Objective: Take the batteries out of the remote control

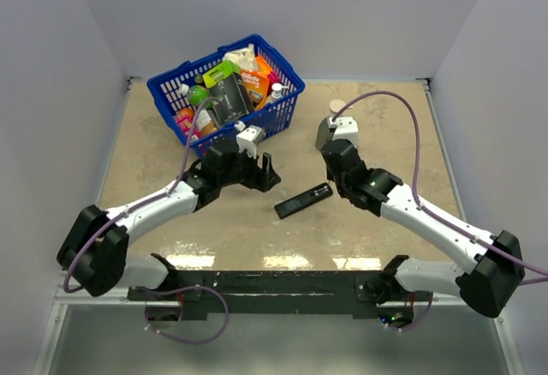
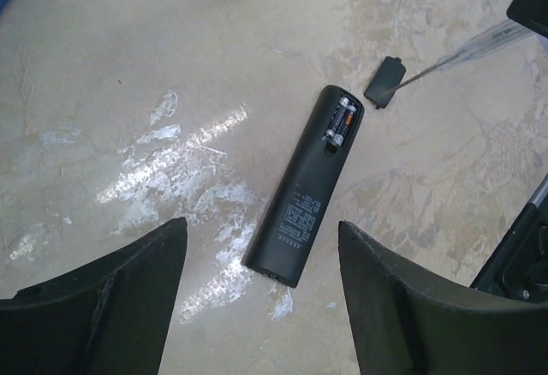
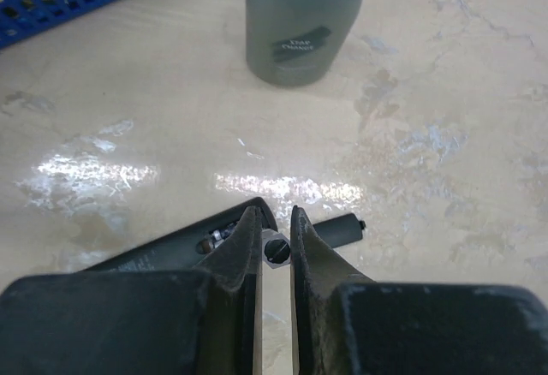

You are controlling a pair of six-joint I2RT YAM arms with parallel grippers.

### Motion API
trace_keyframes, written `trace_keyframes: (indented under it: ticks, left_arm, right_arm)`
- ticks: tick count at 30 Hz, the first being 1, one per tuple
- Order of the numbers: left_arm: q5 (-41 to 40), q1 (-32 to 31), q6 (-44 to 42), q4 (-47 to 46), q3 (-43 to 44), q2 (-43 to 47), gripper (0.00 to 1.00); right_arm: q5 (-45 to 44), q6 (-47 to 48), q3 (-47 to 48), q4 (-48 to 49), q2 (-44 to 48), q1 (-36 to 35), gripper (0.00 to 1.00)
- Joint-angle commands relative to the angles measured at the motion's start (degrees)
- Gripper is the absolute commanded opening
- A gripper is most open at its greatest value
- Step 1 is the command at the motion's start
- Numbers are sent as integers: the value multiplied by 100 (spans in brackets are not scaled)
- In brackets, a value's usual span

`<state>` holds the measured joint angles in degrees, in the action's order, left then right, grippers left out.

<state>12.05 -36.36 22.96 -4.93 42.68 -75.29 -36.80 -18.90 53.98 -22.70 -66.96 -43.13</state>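
Observation:
The remote control [image 2: 306, 187] lies face down on the table, a slim black bar with its slot open at the far end. Two batteries [image 2: 342, 121] sit side by side in that slot. A short black cover piece [image 2: 387, 80] lies just beyond it. My left gripper [image 2: 261, 225] hovers open over the remote's near end, holding nothing. My right gripper [image 3: 276, 212] is shut on a thin tool [image 2: 462, 50] whose tip is in the air, short of the cover piece. In the top view the remote control [image 1: 304, 200] lies between the left gripper [image 1: 267, 174] and the right gripper [image 1: 332, 180].
A blue basket [image 1: 267, 122] full of packets and bottles stands at the back left. A grey-green bottle [image 3: 301, 15] stands just behind the right gripper. Walls close in the table on three sides.

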Motion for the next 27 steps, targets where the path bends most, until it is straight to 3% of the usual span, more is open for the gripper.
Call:
trace_keyframes:
  ticks: [1,4,12,18,27]
  left_arm:
    - [209,6,-116,281,723,-573,73]
    - [262,6,-134,484,935,-873,69]
    - [69,6,-204,879,953,-847,69]
    - [87,15,-292,1257,988,-646,70]
    - [-291,24,-530,1803,848,-373,70]
  right_arm:
    - [-486,-421,25,-200,60,42,0]
    - [-486,-597,-97,-270,43,59,0]
    - [-618,-774,-256,-218,-238,51,0]
    - [-882,-484,-519,388,-291,68,0]
    - [-276,-492,-581,942,-362,68,0]
